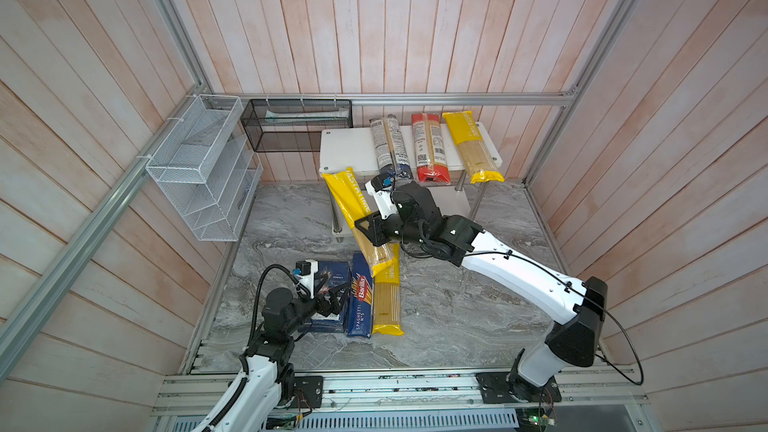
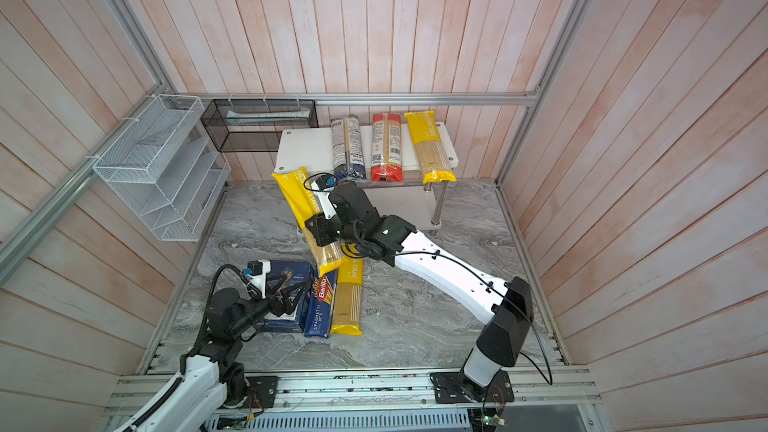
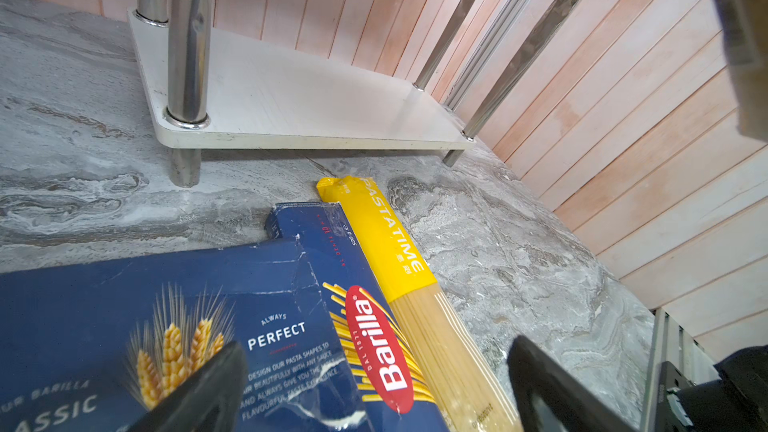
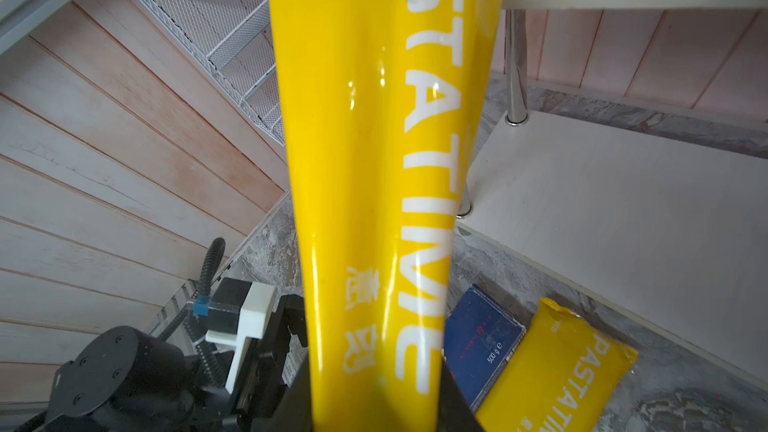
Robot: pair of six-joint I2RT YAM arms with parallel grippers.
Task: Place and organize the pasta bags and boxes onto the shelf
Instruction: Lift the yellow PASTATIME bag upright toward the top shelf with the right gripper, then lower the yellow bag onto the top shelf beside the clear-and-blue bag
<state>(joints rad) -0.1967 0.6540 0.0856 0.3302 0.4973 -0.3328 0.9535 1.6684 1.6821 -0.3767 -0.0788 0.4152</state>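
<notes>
My right gripper (image 1: 368, 230) (image 4: 376, 401) is shut on a yellow PASTATIME bag (image 1: 353, 209) (image 4: 374, 160), which hangs tilted in front of the shelf (image 1: 349, 147), its top end near the upper board's front left corner. On that board lie a blue/clear bag (image 1: 390, 147), a red bag (image 1: 430, 147) and a yellow bag (image 1: 473, 147). On the table lie the wide blue Barilla box (image 1: 332, 284) (image 3: 124, 326), the narrow spaghetti box (image 1: 360, 305) (image 3: 332, 259) and another yellow bag (image 1: 387, 301) (image 3: 390, 243). My left gripper (image 1: 338, 295) (image 3: 376, 351) hovers open over the boxes.
The shelf's lower board (image 3: 311, 101) (image 4: 623, 209) is bare. A white wire rack (image 1: 203, 168) hangs on the left wall and a black mesh basket (image 1: 297, 124) on the back rail. Bare marble tabletop (image 1: 457, 305) lies under my right arm.
</notes>
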